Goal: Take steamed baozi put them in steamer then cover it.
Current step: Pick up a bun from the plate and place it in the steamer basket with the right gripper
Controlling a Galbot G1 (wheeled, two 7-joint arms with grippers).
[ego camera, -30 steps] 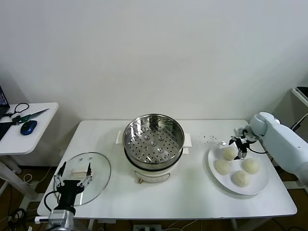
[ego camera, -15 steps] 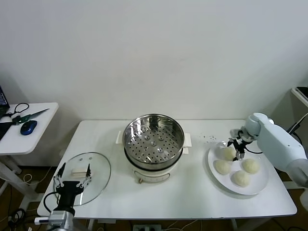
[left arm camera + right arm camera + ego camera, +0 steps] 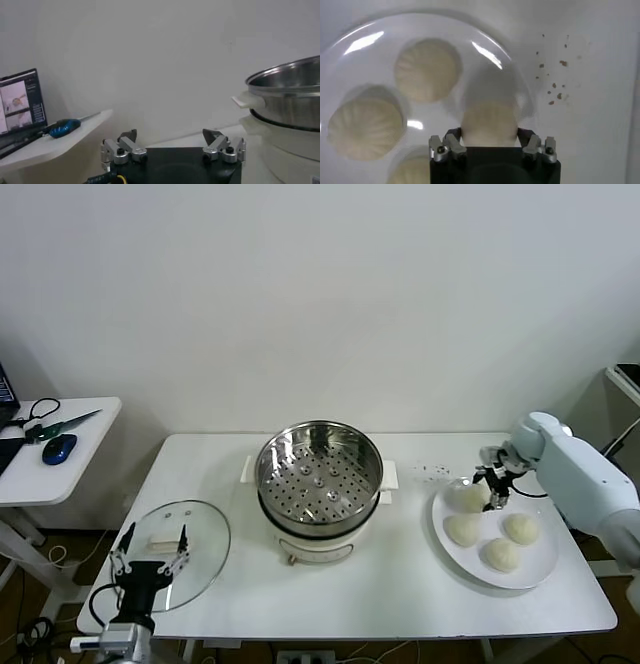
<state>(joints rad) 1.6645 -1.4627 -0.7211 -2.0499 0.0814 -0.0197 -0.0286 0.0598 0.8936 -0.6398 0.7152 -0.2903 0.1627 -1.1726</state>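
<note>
**Head view: right end effector grips a bun on the plate**

Four pleated cream baozi [image 3: 465, 529] sit on the white plate [image 3: 535, 569] at the bench's [image 3: 400, 584] right. The right end effector [image 3: 490, 489] reaches down, clamping the rear-left bun [image 3: 489, 125]. The left end effector [image 3: 150, 556] hangs wide open over the cover [image 3: 200, 529]. The steamer [image 3: 319, 474] stands mid-bench.

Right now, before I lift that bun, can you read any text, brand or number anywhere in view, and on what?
No readable text in any view.
Laptop screen on the side table: shows pictures and small lines, too blurred to read.
Steamer, its white pot base, glass lid, plate: no label visible.
Left gripper, right gripper: no markings legible.
</note>
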